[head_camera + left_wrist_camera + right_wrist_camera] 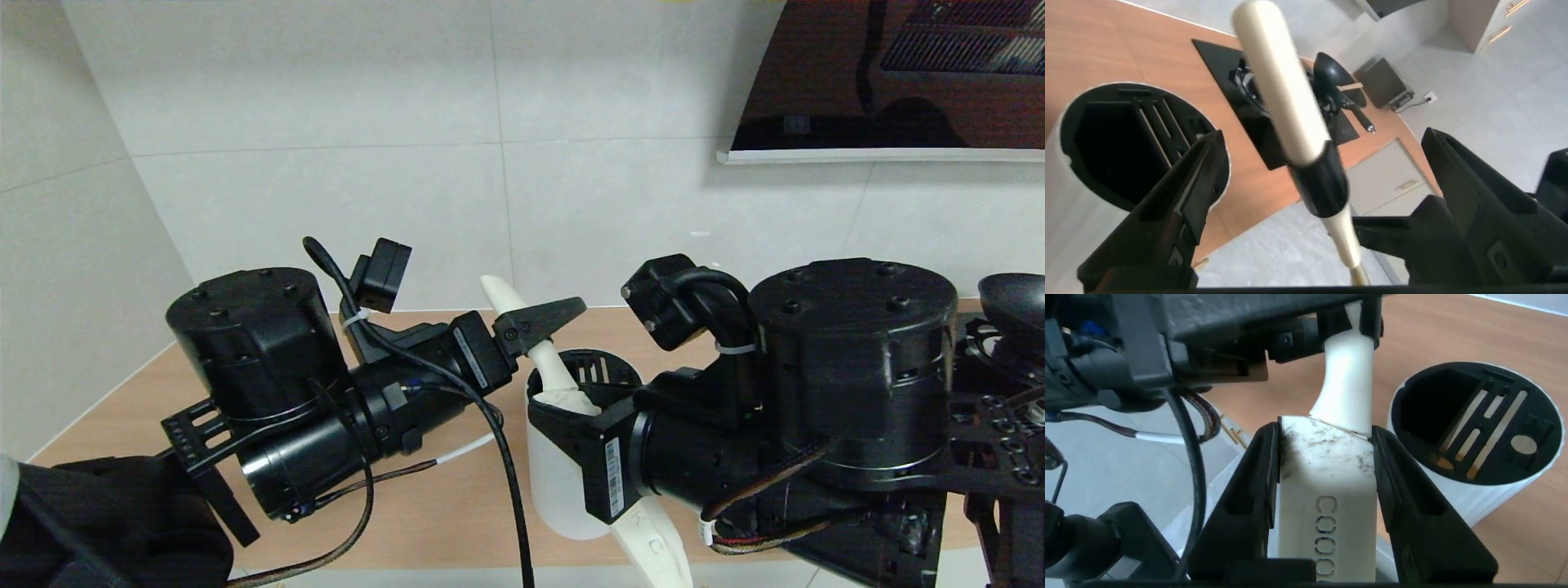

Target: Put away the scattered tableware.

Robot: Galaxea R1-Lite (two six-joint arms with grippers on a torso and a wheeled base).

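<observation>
A cream slotted spatula [500, 296] is clamped at its broad blade [1327, 490] by my right gripper [1327, 434], which is shut on it above the table's front edge [571, 408]. Its handle [1278, 82] rises between the spread fingers of my open left gripper [1323, 139]; neither finger touches it. A black band circles the handle. Just behind the spatula stands a white cutlery holder [563, 490] with a black divided insert [1429, 400]. Its compartments are empty.
The wooden counter [457, 506] runs to a tiled wall behind. A black hob [1004, 392] with a dark ladle-like utensil [1012, 298] on it lies to the right, under a dark range hood [882, 73]. Cables hang under my left arm.
</observation>
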